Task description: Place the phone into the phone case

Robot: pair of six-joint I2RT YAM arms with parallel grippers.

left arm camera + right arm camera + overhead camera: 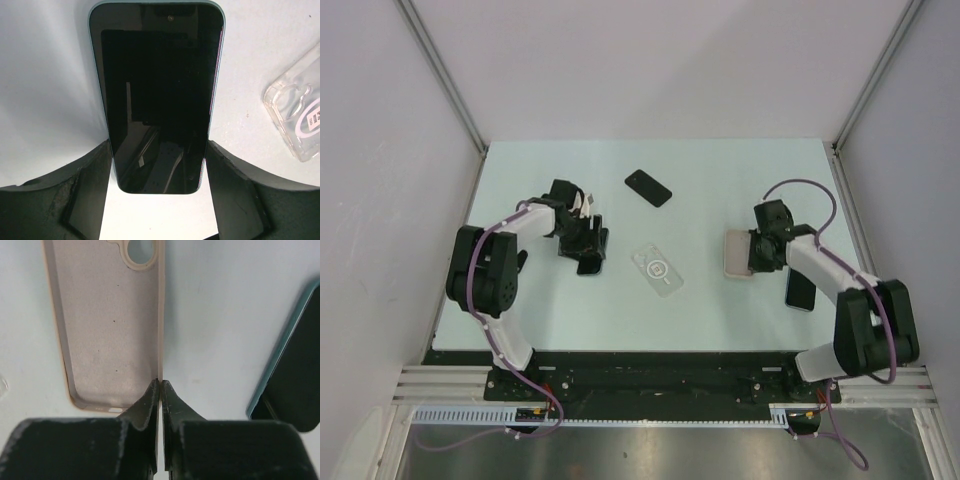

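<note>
Right end effector [161,384] pinches the beige silicone phone case [107,325]; left end effector [159,170] grips the teal-edged black phone [157,90] by its long edges.

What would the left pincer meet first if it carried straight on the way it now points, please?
Most likely the table top: the phone's near end is already held between the left pincer's fingers, with table beyond; depth is hard to judge.
</note>
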